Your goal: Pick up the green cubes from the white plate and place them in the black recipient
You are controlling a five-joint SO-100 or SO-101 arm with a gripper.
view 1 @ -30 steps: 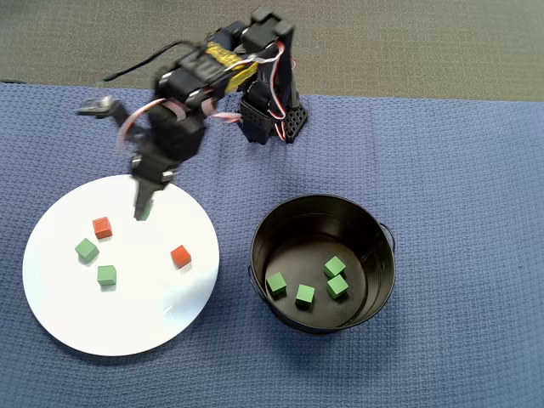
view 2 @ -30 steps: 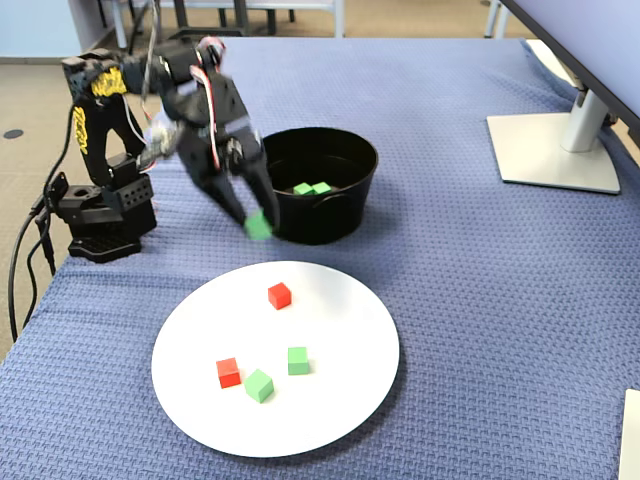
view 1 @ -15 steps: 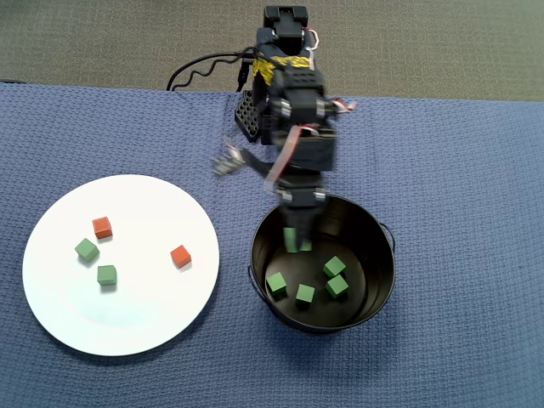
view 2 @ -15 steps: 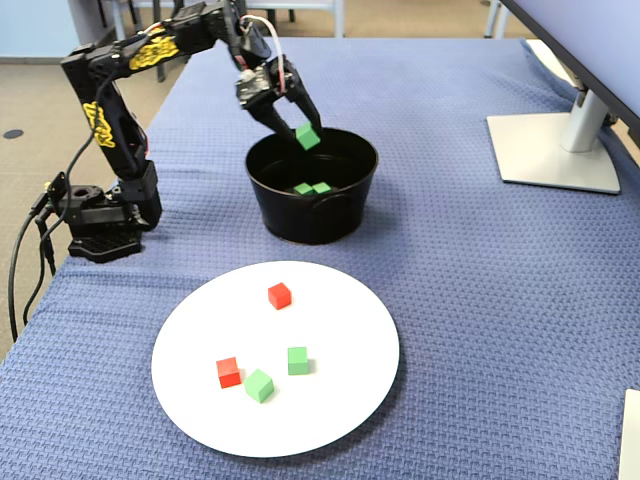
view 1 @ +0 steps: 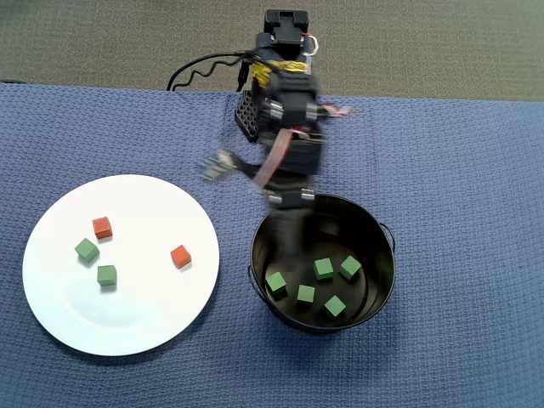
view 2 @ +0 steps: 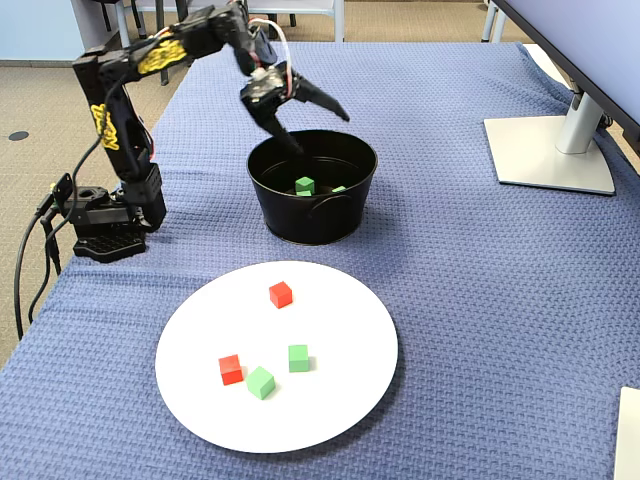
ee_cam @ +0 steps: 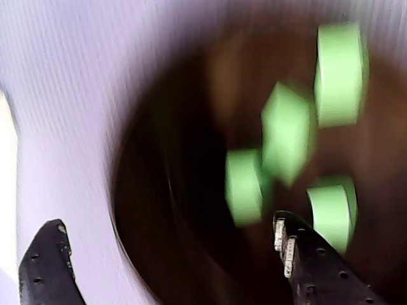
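The black recipient (view 1: 388,265) (view 2: 300,215) stands right of the white plate (view 1: 127,319) (view 2: 330,400) in the overhead view. Several green cubes (view 1: 323,269) (view 2: 305,185) lie on its bottom. Two more green cubes (view 1: 86,249) (view 1: 106,274) rest on the plate's left part, also seen in the fixed view (view 2: 298,357) (view 2: 260,382). My gripper (view 2: 314,127) (ee_cam: 166,222) hangs open and empty over the recipient's far rim. The wrist view is blurred; it looks down into the recipient (ee_cam: 165,159) at green cubes (ee_cam: 289,133).
Two red-orange cubes (view 1: 102,227) (view 1: 179,256) sit on the plate among the green ones. The arm's base (view 2: 105,225) stands behind the plate on the blue cloth (view 1: 467,170). A monitor stand (view 2: 550,150) is at the fixed view's right.
The gripper carried a green cube from above the plate to over the recipient, then opened. The cube now lies inside, and the cubes there have shifted.
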